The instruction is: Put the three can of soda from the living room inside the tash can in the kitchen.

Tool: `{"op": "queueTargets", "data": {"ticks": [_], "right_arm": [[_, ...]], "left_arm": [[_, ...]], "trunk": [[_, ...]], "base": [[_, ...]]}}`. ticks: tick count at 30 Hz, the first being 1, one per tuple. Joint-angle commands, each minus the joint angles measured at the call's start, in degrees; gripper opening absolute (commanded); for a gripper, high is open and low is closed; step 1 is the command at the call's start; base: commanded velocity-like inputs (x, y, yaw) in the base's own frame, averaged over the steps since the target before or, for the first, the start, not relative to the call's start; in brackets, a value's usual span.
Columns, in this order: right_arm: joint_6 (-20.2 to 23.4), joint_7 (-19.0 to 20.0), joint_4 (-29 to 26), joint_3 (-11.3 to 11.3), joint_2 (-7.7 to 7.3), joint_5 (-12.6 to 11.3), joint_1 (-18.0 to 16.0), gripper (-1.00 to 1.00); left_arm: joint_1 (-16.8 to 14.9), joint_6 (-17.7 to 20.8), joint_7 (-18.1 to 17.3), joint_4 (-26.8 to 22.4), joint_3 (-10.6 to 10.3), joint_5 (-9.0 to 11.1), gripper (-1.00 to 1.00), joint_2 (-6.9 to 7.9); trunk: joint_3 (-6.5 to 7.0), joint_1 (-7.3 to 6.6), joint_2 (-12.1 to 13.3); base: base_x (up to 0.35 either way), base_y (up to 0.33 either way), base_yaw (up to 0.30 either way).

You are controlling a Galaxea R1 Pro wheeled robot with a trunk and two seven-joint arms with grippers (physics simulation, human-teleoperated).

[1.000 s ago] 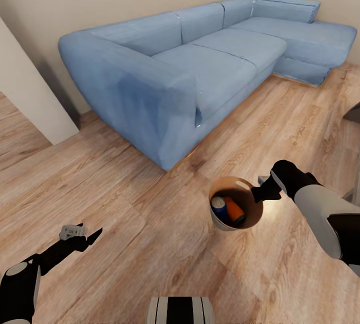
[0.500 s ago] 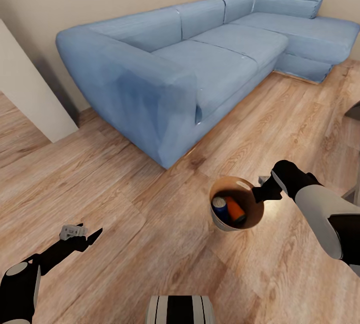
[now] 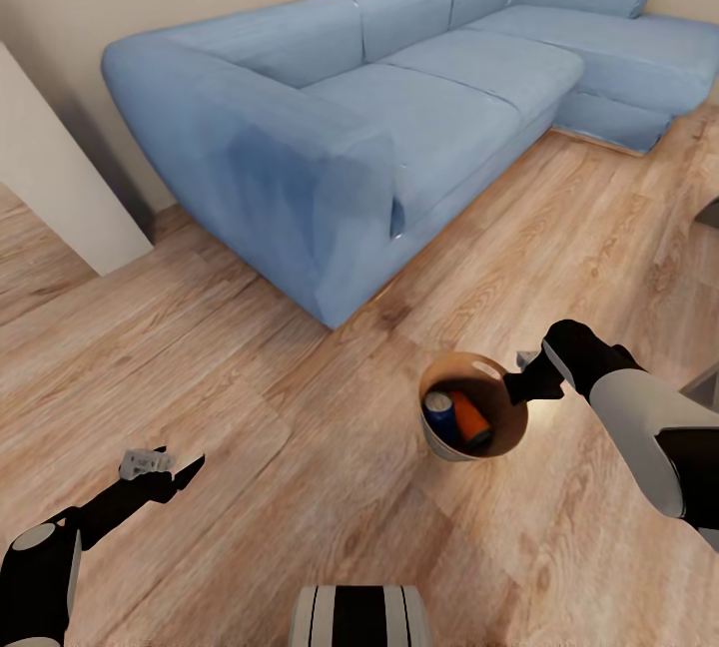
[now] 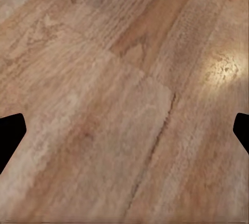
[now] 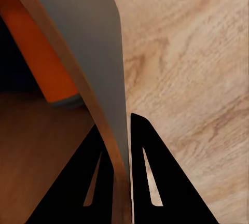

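Sliding up in the head view since the earlier frames, the sofa (image 3: pixel 399 98) is showing the camera's motion, not its own. Left gripper (image 3: pixel 165 468) is hanging spread and empty over the floor (image 4: pixel 124 105). Right gripper (image 3: pixel 521 382) is pinching the tash can (image 3: pixel 444 447) rim, carrying orange can (image 3: pixel 467 419) and blue can (image 3: pixel 438 412). That thin rim pinch could slip while driving, tipping the load.

One big blue L-shaped fabric sofa (image 3: pixel 419 98), one small round tapered bin with a brown wood-like inside (image 3: pixel 504 427), and two drink cans inside it: one bright orange (image 3: pixel 467 418), one dark blue (image 3: pixel 438 410).
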Motion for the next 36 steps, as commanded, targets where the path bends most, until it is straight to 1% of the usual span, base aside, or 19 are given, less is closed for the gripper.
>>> {"op": "queueTargets", "data": {"ticks": [1,11,21,36], "right_arm": [[0.3,0.3,0.0,-0.4,0.03,-1.7,0.0,-1.0],[0.3,0.3,0.0,-0.4,-0.01,-1.7,0.0,-1.0],[0.3,0.3,0.0,-0.4,-0.02,-1.7,0.0,-1.0],[0.3,0.2,0.0,-0.4,-0.01,-1.7,0.1,-1.0]], "left_arm": [[0.0,0.0,0.0,0.0,0.0,0.0,1.0,0.0],[0.0,0.0,0.0,0.0,0.0,0.2,1.0,0.01],[0.0,0.0,0.0,0.0,0.0,0.0,1.0,0.01],[0.0,0.0,0.0,0.0,0.0,0.2,1.0,0.03]], "trunk": [[-0.22,0.01,0.0],[-0.22,0.01,0.0],[-2.44,0.27,-0.2],[-2.44,0.27,-0.2]], "base": [[0.0,0.0,0.0],[0.0,0.0,0.0],[0.0,0.0,0.0],[0.0,0.0,0.0]]}}
